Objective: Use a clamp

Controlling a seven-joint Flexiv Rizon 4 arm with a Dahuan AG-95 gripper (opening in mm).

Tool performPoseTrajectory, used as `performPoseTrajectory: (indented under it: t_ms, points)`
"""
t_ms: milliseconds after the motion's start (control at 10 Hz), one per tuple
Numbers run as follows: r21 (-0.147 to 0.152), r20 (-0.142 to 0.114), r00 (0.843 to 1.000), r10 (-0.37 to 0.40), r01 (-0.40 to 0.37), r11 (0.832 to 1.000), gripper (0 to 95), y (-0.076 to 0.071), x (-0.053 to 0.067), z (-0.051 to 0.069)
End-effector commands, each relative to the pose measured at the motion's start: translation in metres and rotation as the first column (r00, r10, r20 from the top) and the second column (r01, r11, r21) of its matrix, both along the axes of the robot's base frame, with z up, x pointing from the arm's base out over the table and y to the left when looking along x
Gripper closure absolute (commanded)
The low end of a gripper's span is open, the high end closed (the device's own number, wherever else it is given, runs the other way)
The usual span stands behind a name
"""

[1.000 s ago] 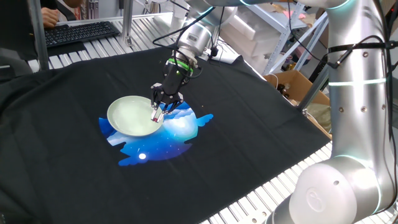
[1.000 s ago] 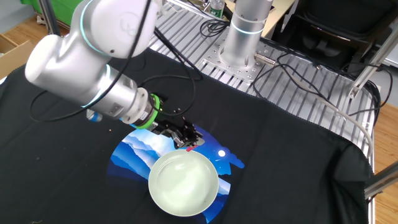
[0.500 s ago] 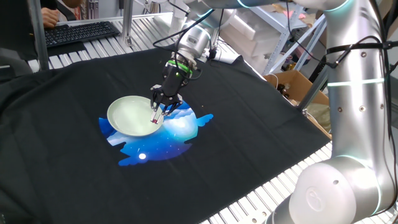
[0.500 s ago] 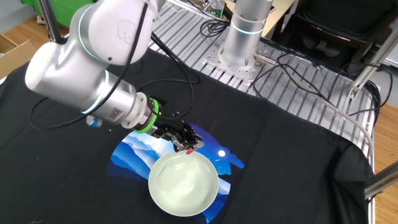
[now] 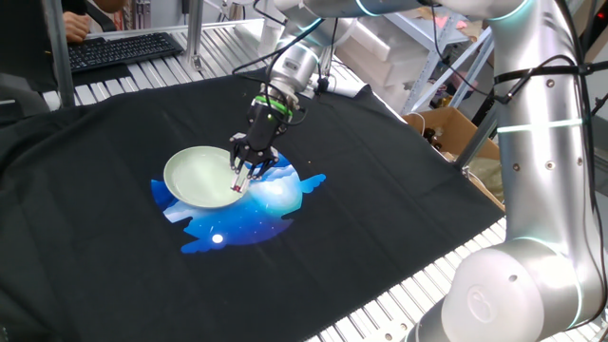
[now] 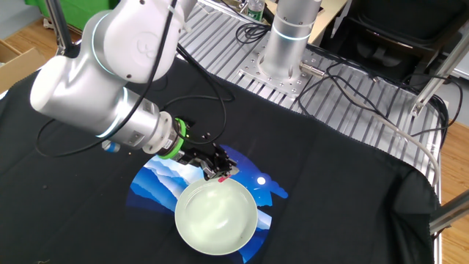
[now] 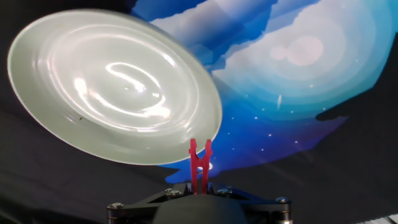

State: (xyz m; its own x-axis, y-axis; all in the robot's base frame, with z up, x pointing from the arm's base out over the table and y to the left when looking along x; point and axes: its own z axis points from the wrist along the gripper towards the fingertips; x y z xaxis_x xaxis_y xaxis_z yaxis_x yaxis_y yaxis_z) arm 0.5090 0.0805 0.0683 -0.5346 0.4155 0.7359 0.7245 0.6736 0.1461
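Red plastic shows between my fingers: the gripper (image 5: 241,177) is clenched on the clamp (image 7: 199,167), whose two prongs point out toward the rim of the pale green plate (image 7: 93,93). In the hand view the prongs' tips overlap that rim, above the blue printed patch (image 7: 298,68) on the black cloth (image 5: 399,209). My worry is misalignment. If the prongs meet the rim off-centre or barely parted, they could shove the plate along the cloth instead of straddling it, or twist the clamp out of my grasp.
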Motion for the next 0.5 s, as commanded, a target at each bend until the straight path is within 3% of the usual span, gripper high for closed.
performPoseTrajectory:
  t_ms: [100,500]
  points:
    - [0.001,0.002,1.0,-0.001,0.001,1.0,95.0,-0.0009,-0.0012,-0.0023]
    - [0.009,-0.004,1.0,0.002,-0.002,1.0,95.0,-0.0053,-0.0042,-0.0091]
